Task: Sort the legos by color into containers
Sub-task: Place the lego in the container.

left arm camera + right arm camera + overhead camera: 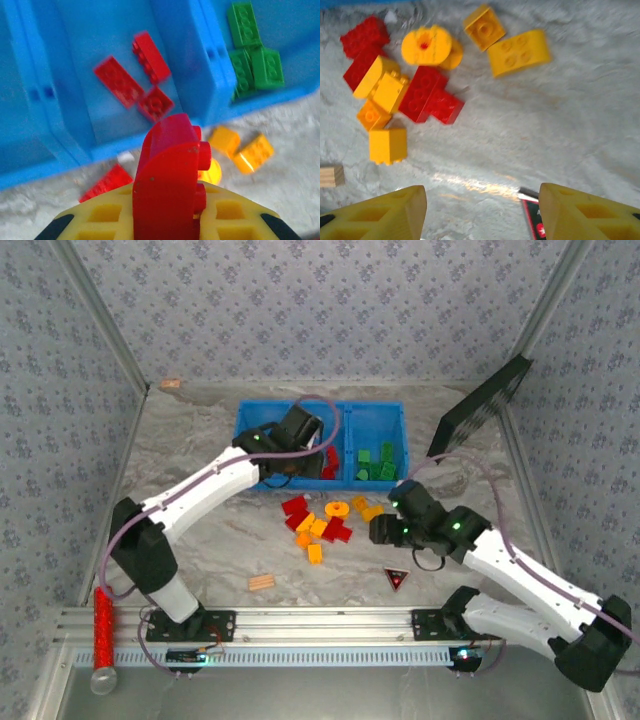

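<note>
A robot test booth in a lab: floral-papered walls [300,300] on metal posts [100,315] enclose a marbled table [200,430], with arms [210,485] bolted to an aluminium rail [320,625].

No word, number or brand name can be read anywhere. The one sign-like thing is a small red mark on a dark triangle [397,579] lying on the table [200,450], near and to the right; the mark is too small to make out. The studs on the bricks [427,95], and on the red brick [167,185] closest to the left wrist camera, are too blurred to show any lettering.
</note>
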